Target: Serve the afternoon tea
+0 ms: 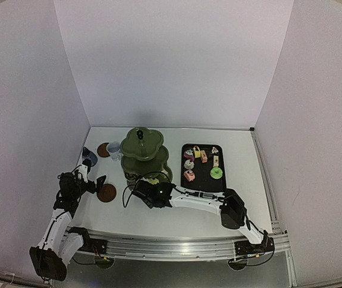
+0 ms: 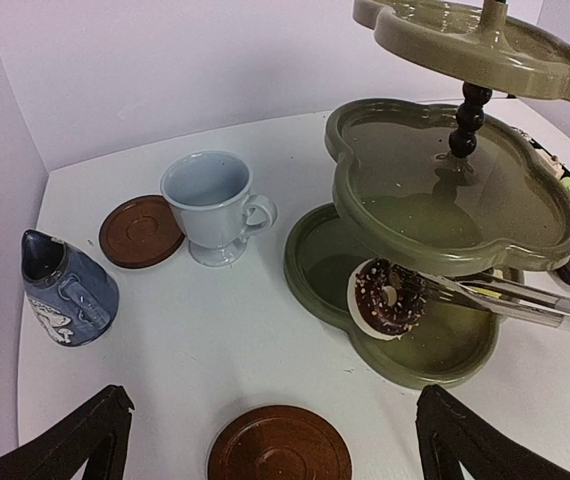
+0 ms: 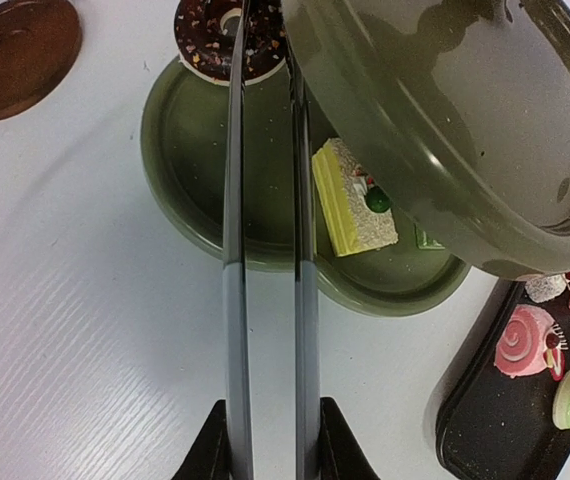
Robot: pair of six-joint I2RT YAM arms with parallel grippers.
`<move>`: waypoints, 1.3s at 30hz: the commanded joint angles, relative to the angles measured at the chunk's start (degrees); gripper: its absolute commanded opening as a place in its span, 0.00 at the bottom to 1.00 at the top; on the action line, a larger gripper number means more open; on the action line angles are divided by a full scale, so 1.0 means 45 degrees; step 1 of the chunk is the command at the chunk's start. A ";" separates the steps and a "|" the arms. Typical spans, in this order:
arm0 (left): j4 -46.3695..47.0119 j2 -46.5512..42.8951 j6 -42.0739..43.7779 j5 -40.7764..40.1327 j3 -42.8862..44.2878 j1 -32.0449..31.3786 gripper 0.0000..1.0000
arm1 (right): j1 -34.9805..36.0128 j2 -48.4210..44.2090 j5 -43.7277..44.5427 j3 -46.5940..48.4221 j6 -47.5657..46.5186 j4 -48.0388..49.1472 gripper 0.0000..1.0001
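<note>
The right end effector (image 3: 270, 445) is clamped on thin metal tongs (image 3: 237, 250), whose tips pinch a chocolate doughnut (image 2: 387, 298) tilted over the near rim of the bottom tier of the olive-green three-tier stand (image 2: 445, 252). A yellow cake slice (image 3: 353, 200) lies on that same tier. The left end effector (image 2: 275, 430) hangs with its fingers wide apart above a brown coaster (image 2: 279, 455). Beyond it a pale footed mug (image 2: 213, 205) stands just beside the second coaster (image 2: 142, 230), with the blue-grey pot (image 2: 63, 290) near the tabletop's (image 2: 215, 340) left edge.
</note>
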 commanded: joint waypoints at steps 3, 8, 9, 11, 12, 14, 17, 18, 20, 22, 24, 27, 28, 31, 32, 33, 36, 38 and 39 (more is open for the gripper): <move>0.0077 -0.0085 0.0231 0.0122 -0.0108 0.0060 1.00 | -0.0209 0.0298 0.1061 0.0723 0.0617 0.0522 0.00; 0.0049 -0.0083 0.0269 0.0116 -0.0127 0.0052 1.00 | -0.0266 0.0836 0.1126 0.1190 0.0657 0.0572 0.00; 0.0036 -0.0093 0.0279 0.0120 -0.0120 0.0059 1.00 | -0.0300 0.0968 0.1197 0.1270 0.0700 0.0582 0.00; 0.0031 -0.0072 0.0288 0.0133 -0.0124 0.0060 1.00 | -0.0374 0.1146 0.1206 0.1464 0.0795 0.0608 0.00; 0.0030 -0.0068 0.0288 0.0135 -0.0114 0.0060 1.00 | -0.0400 0.1243 0.1232 0.1561 0.0810 0.0611 0.00; -0.0015 -0.0089 0.0290 0.0121 -0.0105 0.0060 1.00 | -0.0460 0.1449 0.1240 0.1784 0.0791 0.0612 0.00; -0.0067 -0.0112 0.0306 0.0110 -0.0082 0.0060 1.00 | -0.0535 0.1656 0.1178 0.1996 0.0778 0.0624 0.00; -0.0083 -0.0115 0.0310 0.0098 -0.0078 0.0060 1.00 | -0.0557 0.1699 0.1133 0.2030 0.0785 0.0631 0.00; -0.0124 -0.0126 0.0328 0.0066 -0.0072 0.0060 1.00 | -0.0581 0.1735 0.0993 0.2020 0.0841 0.0631 0.00; -0.0139 -0.0138 0.0337 0.0056 -0.0074 0.0060 1.00 | -0.0617 0.1764 0.0958 0.1960 0.0885 0.0632 0.00; -0.0142 -0.0128 0.0331 0.0069 -0.0070 0.0057 1.00 | -0.0634 0.1834 0.1038 0.1925 0.0909 0.0632 0.00; -0.0129 -0.0113 0.0331 0.0093 -0.0067 0.0060 1.00 | -0.0686 0.1953 0.1116 0.1968 0.1085 0.0634 0.00; -0.0136 -0.0112 0.0328 0.0094 -0.0066 0.0060 1.00 | -0.0709 0.1962 0.1134 0.1949 0.1185 0.0636 0.00; -0.0143 -0.0129 0.0340 0.0096 -0.0074 0.0060 1.00 | -0.0739 0.2005 0.1235 0.1942 0.1387 0.0653 0.00; -0.0135 -0.0126 0.0334 0.0096 -0.0074 0.0060 1.00 | -0.0753 0.2053 0.1198 0.1973 0.1411 0.0651 0.00; -0.0141 -0.0127 0.0330 0.0096 -0.0073 0.0060 1.00 | -0.0772 0.2080 0.1153 0.1982 0.1425 0.0651 0.00; -0.0183 -0.0144 0.0332 0.0096 -0.0072 0.0060 1.00 | -0.0803 0.2165 0.1032 0.2006 0.1486 0.0651 0.00; -0.0194 -0.0150 0.0354 0.0096 -0.0057 0.0060 1.00 | -0.0814 0.2280 0.0928 0.2127 0.1345 0.0651 0.00; -0.0218 -0.0155 0.0360 0.0096 -0.0055 0.0060 1.00 | -0.0814 0.2312 0.0878 0.2207 0.1298 0.0651 0.02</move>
